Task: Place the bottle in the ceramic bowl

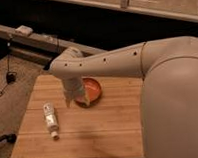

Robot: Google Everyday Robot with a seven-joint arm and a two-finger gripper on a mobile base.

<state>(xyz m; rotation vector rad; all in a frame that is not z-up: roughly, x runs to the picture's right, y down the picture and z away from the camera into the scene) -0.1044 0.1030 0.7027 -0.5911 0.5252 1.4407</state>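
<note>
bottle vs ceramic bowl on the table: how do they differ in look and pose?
Colour: the bottle is whitish with a label; the ceramic bowl is orange inside.
Shape: the bottle is slim and long, the bowl round and shallow.
Pose: the bottle lies on its side in full view; the bowl sits upright, partly hidden by the gripper hanging in front of it.
Both rest on the wooden table, apart.
</note>
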